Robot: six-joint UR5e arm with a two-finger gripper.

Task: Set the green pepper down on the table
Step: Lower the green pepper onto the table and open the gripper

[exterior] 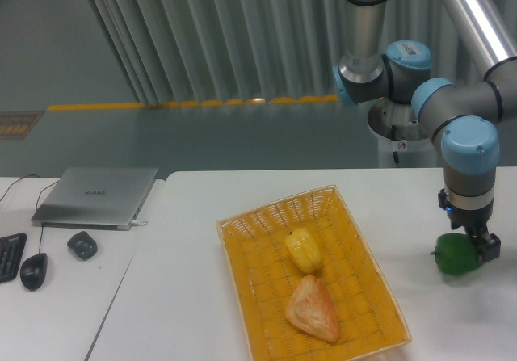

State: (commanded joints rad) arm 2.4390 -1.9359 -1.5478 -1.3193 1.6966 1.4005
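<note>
The claw (472,249) gripped the small glossy dark-green bell pepper (455,255) low over the white table's (194,248) right edge, apparently for release.

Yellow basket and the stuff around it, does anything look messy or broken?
Nothing stands out. The yellow wicker basket sits whole on the white table, holding a yellow bell pepper and an orange-pink triangular food item. The glossy green pepper is at the gripper, right of the basket.
</note>
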